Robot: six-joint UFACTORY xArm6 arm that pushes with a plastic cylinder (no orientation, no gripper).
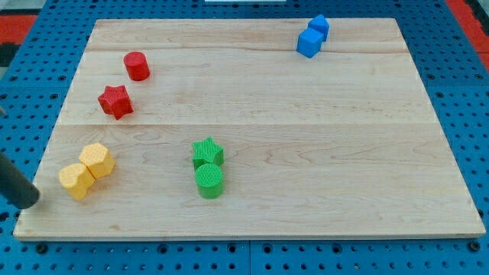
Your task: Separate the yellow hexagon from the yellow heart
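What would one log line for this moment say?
tip: left of yellow pair, over board edge | hexagon and heart: touching | task: not yet done

No legible text — no labels, no numbers.

table [306,114]: pale wood, matt, visible grain, plank seams. yellow hexagon [97,160], yellow heart [76,181], green cylinder [209,181]: matt plastic-looking, fine ribbed sides. rod above my tip [30,202]: dark, matt, smooth. blue perforated base [474,92] looks like painted metal.
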